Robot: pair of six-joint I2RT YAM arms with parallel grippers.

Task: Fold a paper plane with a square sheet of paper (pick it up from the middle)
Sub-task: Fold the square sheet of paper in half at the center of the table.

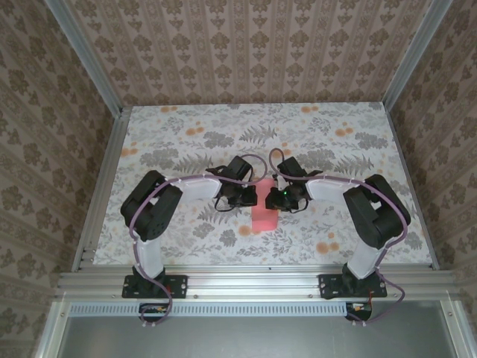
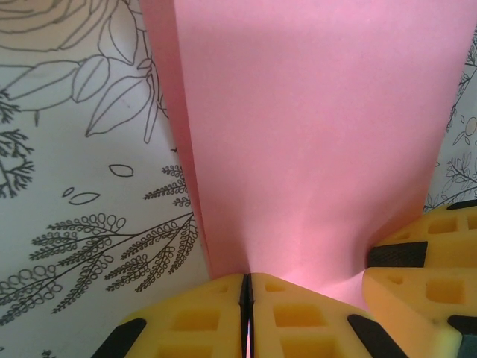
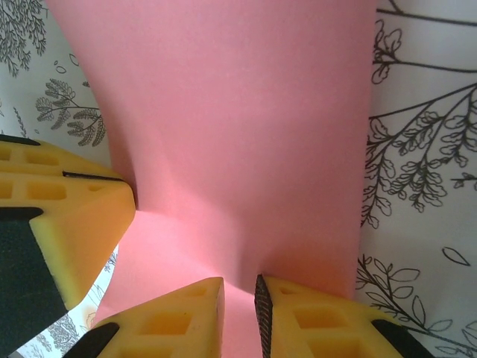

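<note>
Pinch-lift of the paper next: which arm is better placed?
Left, probably. The left gripper has its jaws shut on a raised ridge of the pink paper; the right gripper straddles it with a visible gap between the jaws, grip unclear.

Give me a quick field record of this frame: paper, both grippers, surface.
object: pink paper, rectangular seen from above, lying between the two arms
left gripper: shut, pinching the paper's edge, a crease running up from the pinch
right gripper: part open, straddling the paper close beside the left one, with a thin gap between its fingertips
surface: floral-print table
</note>
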